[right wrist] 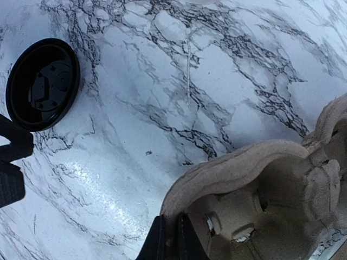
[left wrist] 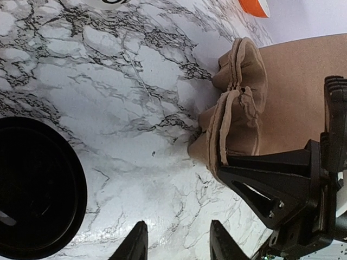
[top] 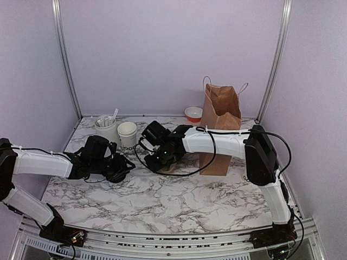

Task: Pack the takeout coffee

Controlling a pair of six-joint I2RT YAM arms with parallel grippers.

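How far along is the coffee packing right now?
Nothing is packed yet: the paper cup stands lidless, its black lid lying on the table. In hand: the right gripper pinches the rim of the pulp cup tray; the left gripper hangs open near the lid. Left: lidding the cup and getting it into the paper bag.

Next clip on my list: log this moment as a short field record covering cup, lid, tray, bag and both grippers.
cup: white paper cup, upright at back left, no lid on
lid: black lid, lying on the marble table, apart from the cup
tray: brown pulp tray, between the lid and the bag
bag: brown paper bag, upright, handles up
left gripper: open, nothing held, beside the lid
right gripper: pinching the tray's rim
packed: not yet
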